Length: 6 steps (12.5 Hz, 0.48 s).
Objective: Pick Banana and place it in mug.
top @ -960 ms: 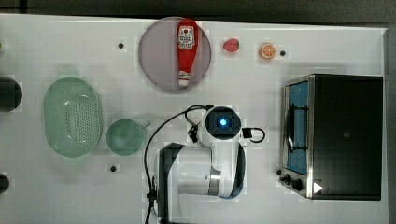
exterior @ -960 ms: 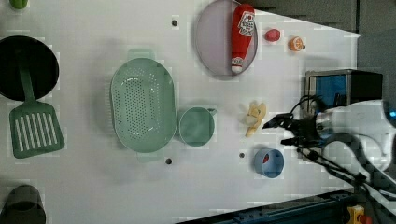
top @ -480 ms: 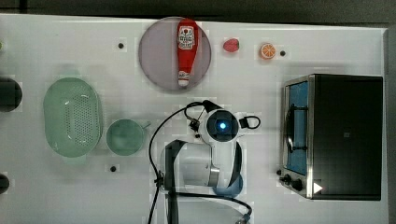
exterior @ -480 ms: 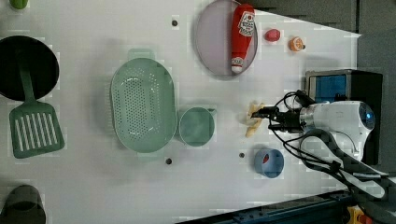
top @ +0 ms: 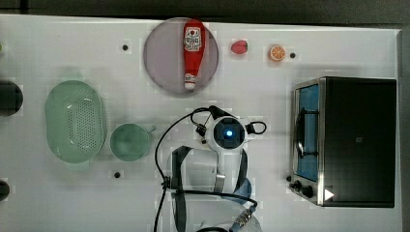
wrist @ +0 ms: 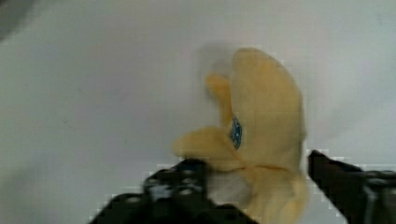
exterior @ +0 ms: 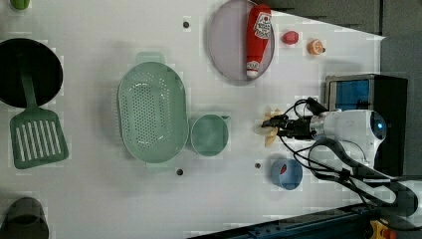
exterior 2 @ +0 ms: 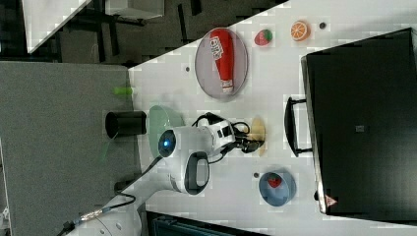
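- Wrist view: the banana lies on the white surface between the pincer fingers, one on each side of its lower end.
- The pincer straddles the banana across its long axis; whether it is already clamped cannot be told.
- Left view: the mug sits well off toward the left view's left of the banana.

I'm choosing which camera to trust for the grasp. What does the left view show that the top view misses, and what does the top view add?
Left view: the banana on the table with the gripper at it, a small blue bowl, a green spatula. Top view: the arm covers that spot; the toaster oven's whole top is seen. Both: mug, colander, ketchup bottle on its plate.
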Tool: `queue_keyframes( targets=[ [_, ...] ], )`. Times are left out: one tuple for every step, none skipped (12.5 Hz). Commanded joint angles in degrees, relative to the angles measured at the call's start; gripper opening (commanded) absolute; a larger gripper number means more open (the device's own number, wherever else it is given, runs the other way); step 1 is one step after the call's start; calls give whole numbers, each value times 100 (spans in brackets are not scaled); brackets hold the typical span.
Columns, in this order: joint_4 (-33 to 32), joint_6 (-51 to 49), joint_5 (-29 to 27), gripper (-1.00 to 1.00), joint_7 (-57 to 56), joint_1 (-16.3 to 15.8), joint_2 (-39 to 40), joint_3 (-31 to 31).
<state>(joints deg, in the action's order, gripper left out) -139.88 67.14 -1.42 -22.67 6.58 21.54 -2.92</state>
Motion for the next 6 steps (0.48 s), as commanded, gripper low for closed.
queue_keyframes(
  targets=[
    [-55, 159, 61, -19, -188, -1, -78, -28],
    [-48, 157, 61, -42, -188, -1, -134, -41],
    [-48, 142, 61, -42, -188, -1, -316, -39],
    [-41, 122, 61, -42, -188, -1, -506, -40],
    [-31, 24, 61, -42, -190, -2, -754, -38],
    [38, -455, 62, -42, -188, -1, -1188, -37]
  ],
)
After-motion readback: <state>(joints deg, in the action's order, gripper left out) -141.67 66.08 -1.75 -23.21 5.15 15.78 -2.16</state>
